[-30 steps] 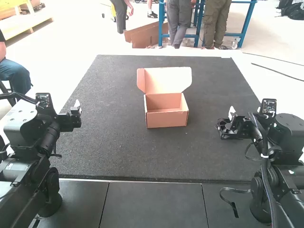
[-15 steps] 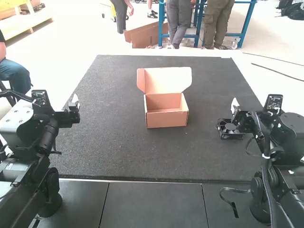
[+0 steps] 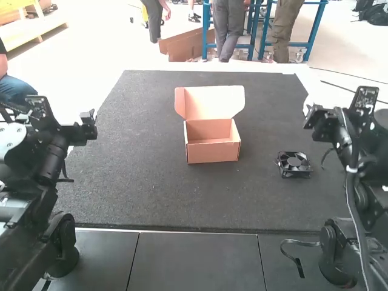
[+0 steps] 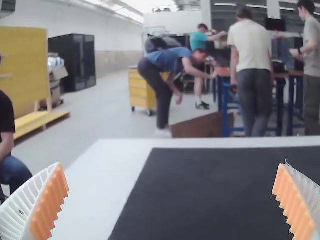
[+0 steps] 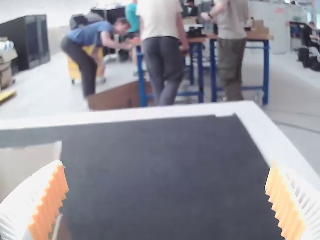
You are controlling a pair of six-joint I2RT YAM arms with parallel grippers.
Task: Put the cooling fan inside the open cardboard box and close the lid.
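Note:
The open cardboard box point(image 3: 212, 142) stands in the middle of the black mat, its lid point(image 3: 210, 101) upright at the back. The black cooling fan point(image 3: 294, 164) lies flat on the mat, to the right of the box. My right gripper point(image 3: 313, 115) hangs above and behind the fan, well clear of it; in the right wrist view it point(image 5: 165, 210) is open, with orange pads point(image 5: 47, 206) wide apart and nothing between them. At the mat's left edge my left gripper point(image 3: 90, 125) is raised, far from the box. It point(image 4: 170, 210) is open and empty too.
The black mat point(image 3: 151, 182) covers most of the table, with a pale border point(image 3: 91, 85) around it. There is bare mat on all sides of the box. A brown cardboard sheet point(image 3: 185, 43) leans on the floor beyond the table.
My right gripper has lifted up and back from the fan, which stays on the mat. The left gripper has risen and drawn a little to the left.

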